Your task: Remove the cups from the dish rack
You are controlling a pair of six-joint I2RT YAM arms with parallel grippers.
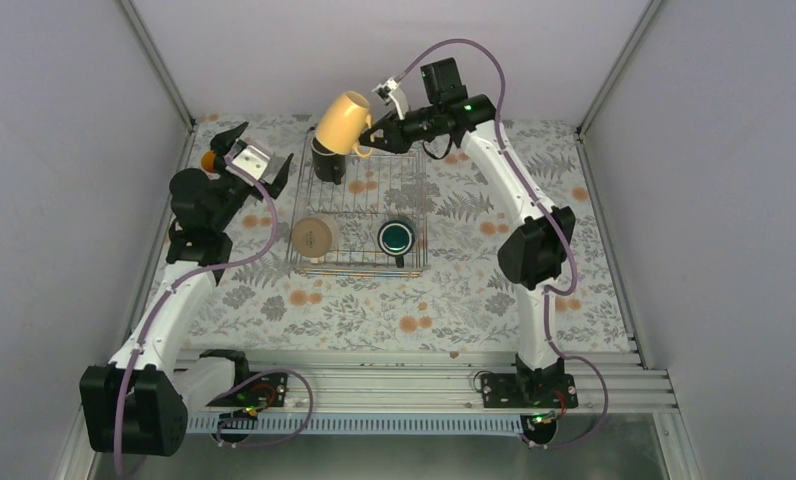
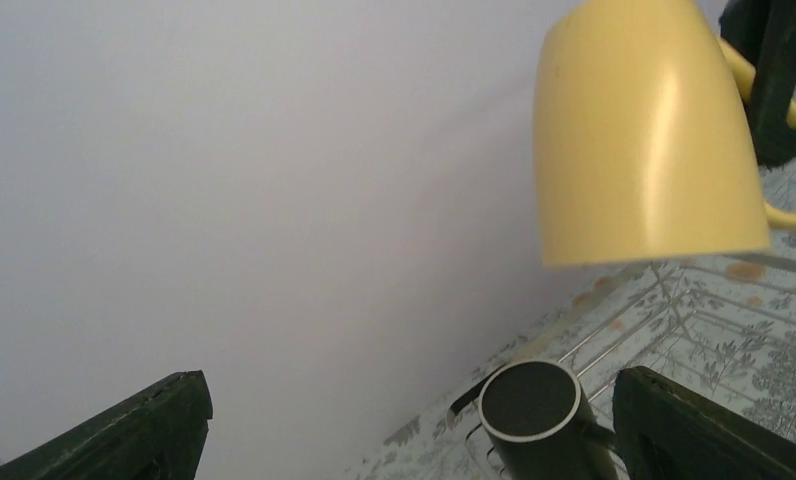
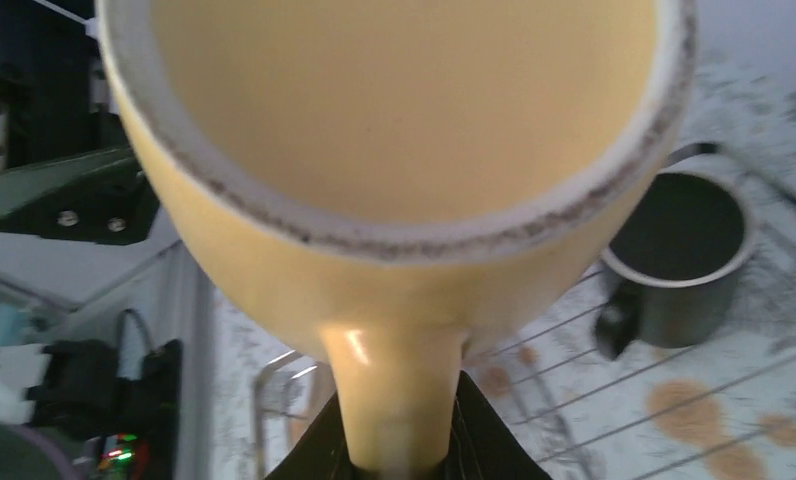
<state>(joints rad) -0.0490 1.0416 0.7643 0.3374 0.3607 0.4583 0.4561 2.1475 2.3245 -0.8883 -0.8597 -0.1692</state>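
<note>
Grasps the yellow cup point(image 1: 342, 122) by its handle with the right gripper point(image 1: 367, 143), clenched tight on that handle. Holds the cup tilted in the air above the far left corner of the dish rack point(image 1: 384, 190), clear of the wires. Shows the black cup point(image 1: 327, 165) standing mouth down inside the rack's far left corner, right beneath the raised one. Shows the cream cup point(image 1: 315, 236) in the rack's near left corner and the dark green cup point(image 1: 397, 237) in its near right corner, mouth down. Poses the left gripper point(image 1: 232, 140) just off the rack's far left side, released wide, grasping nothing, facing the black cup. Hides most of a small orange thing point(image 1: 208, 160) left of the rack behind that gripper; cannot tell what.
</note>
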